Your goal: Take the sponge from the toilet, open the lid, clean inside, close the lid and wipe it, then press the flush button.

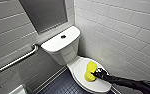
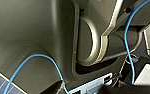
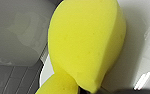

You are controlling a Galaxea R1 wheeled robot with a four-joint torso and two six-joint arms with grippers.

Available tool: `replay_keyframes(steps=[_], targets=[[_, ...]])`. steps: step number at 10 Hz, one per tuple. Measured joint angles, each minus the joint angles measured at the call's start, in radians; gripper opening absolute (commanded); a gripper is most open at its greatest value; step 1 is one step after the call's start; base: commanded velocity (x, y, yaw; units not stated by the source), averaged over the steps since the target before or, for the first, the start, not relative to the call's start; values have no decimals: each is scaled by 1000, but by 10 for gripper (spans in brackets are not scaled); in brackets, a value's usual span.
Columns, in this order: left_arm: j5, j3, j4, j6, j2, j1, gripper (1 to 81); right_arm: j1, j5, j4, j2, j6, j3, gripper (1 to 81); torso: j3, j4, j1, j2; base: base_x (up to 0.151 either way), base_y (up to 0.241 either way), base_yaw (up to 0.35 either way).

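Observation:
The white toilet (image 1: 66, 47) stands in the corner with its oval lid (image 1: 77, 71) down. A bright yellow sponge (image 1: 90, 71) rests against the top of the lid. My right gripper (image 1: 97, 73) reaches in from the lower right and is shut on the sponge's right side. Up close in the right wrist view, the sponge (image 3: 86, 45) bulges and folds where it is pinched, with the white lid (image 3: 131, 50) behind it. The small dark flush button (image 1: 63, 36) sits in the middle of the tank's flat top. My left gripper is open.
A metal grab bar (image 1: 16, 61) runs along the grey tiled wall left of the toilet. White wall tiles (image 1: 121, 32) close in on the right. Dark blue floor tiles (image 1: 63, 86) lie in front of the bowl. A blue cable (image 2: 41, 58) crosses my own body.

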Motion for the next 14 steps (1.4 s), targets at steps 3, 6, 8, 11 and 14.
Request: replay_keyframes(steps=[3, 6, 8, 11, 14], targets=[[0, 0, 0, 0, 2, 0, 811, -46, -26, -5, -181, 0, 209, 10, 0, 0, 0, 0, 0, 0, 0], [-1, 0, 0, 3, 1, 0, 811, -116, 27, -5, -313, 0, 319, 10, 0, 0, 0, 0, 0, 0, 0], [-1, 0, 1, 3, 0, 0, 811, -166, 60, -5, -406, 1, 372, 10, 0, 0, 0, 0, 0, 0, 0], [0, 0, 1, 11, 0, 0, 811, -301, 183, -5, -505, 1, 410, 10, 0, 0, 0, 0, 0, 0, 0], [0, 0, 1, 17, 1, 0, 811, -499, 229, -3, -594, 7, 433, 10, 0, 0, 0, 0, 0, 0, 0]])
